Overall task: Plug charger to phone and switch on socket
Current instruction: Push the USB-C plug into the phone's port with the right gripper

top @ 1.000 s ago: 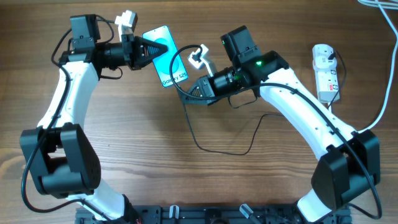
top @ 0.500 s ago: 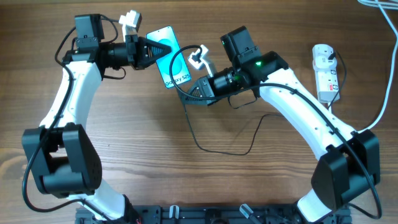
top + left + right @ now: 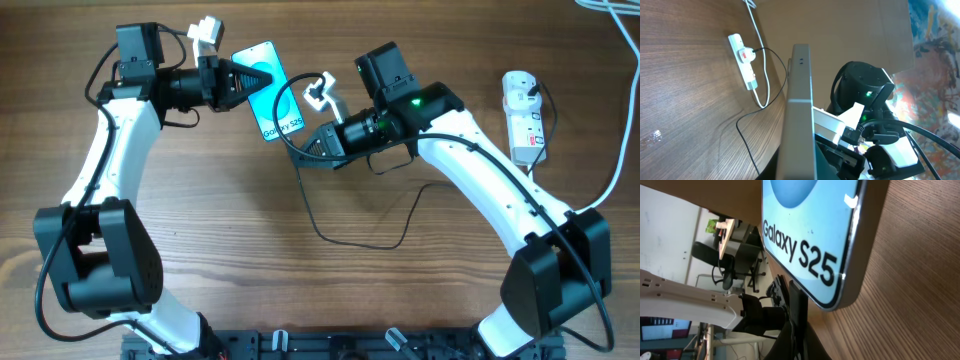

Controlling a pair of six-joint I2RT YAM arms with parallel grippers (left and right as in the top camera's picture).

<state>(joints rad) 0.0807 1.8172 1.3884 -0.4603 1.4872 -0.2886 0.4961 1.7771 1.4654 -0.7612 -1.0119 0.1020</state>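
Observation:
The phone point(image 3: 278, 110) has a turquoise screen and is held tilted above the table at the back, with my left gripper point(image 3: 250, 82) shut on its far-left end. In the left wrist view its pale edge point(image 3: 799, 100) runs up the middle. My right gripper point(image 3: 308, 148) is shut on the charger's dark connector point(image 3: 797, 302), just below the phone's lower end point(image 3: 805, 225), which reads "Galaxy S25". Tip and phone look very close; contact is hidden. The charger's black cable point(image 3: 340, 238) loops over the table. The white socket point(image 3: 524, 120) lies at the far right and also shows in the left wrist view point(image 3: 745, 70).
A thicker white cable point(image 3: 625, 100) runs along the right edge of the table past the socket. A black lead point(image 3: 767, 75) is plugged into the socket. Both arms crowd the back centre of the wooden table point(image 3: 250, 220).
The left arm and the phone nudged slightly right and then back. The right arm has not visibly moved.

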